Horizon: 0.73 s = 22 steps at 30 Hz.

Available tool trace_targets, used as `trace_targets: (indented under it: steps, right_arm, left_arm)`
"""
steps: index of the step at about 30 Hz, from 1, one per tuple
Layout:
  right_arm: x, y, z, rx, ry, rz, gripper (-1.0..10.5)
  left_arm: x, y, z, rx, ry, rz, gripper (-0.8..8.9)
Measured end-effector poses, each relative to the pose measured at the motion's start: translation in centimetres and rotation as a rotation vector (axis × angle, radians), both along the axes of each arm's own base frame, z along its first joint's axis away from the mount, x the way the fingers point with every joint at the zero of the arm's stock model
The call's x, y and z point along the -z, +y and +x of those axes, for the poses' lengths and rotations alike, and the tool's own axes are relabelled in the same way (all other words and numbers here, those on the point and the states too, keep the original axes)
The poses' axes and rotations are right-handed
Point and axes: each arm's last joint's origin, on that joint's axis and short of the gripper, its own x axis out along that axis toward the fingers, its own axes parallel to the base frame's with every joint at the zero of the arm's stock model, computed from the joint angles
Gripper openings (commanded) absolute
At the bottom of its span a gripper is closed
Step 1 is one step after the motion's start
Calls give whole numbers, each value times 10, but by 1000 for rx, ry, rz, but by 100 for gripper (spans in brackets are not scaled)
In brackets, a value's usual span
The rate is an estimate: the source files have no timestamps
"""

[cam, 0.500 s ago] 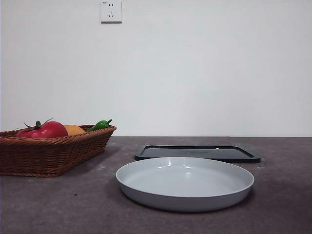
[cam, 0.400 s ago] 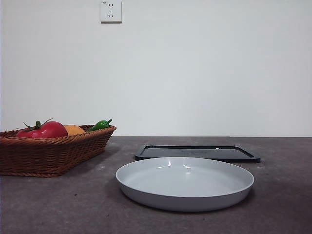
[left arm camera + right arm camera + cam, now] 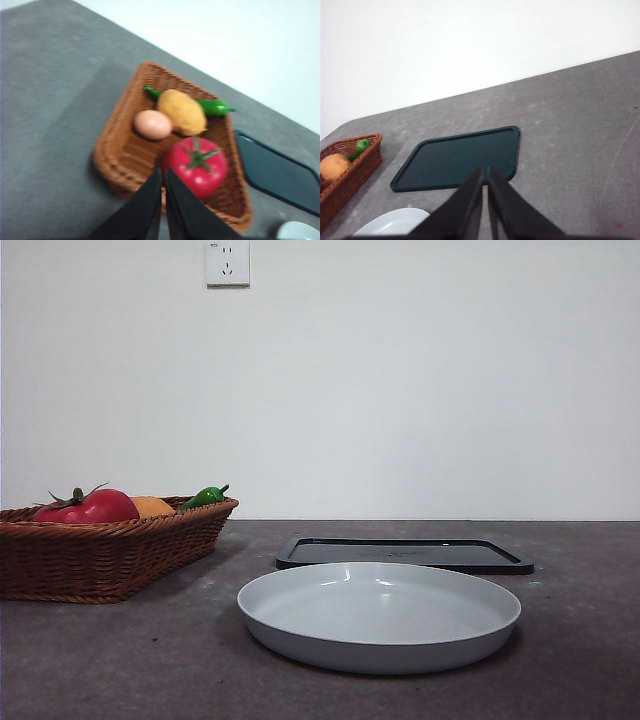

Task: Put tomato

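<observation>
Left wrist view: your left claw [image 3: 163, 176], tips together, hangs above the basket [image 3: 120, 150]; spread it, then straddle the tomato [image 3: 196, 167] clear of the stem.

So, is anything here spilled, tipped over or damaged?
Nothing stands out. The tomato lies in the wicker basket with the other produce, and the grey plate and dark tray sit flat on the table. Both grippers are shut and hold nothing.
</observation>
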Motion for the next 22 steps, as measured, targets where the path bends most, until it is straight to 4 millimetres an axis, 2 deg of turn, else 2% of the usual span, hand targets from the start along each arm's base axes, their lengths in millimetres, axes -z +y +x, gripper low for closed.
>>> trace_targets:
  steps: [10, 14, 22]
  right_arm:
    - [-50, 4, 2, -148, 179, -75, 5]
    - [-69, 6, 12, -263, 288, -108, 6]
    - [-106, 17, 32, -458, 422, -146, 5]
  left_arm:
    - [-59, -4, 3, 178, 133, 90, 12]
    - [-81, -7, 9, 306, 187, 122, 12]
    - [-111, -16, 17, 509, 291, 153, 12]
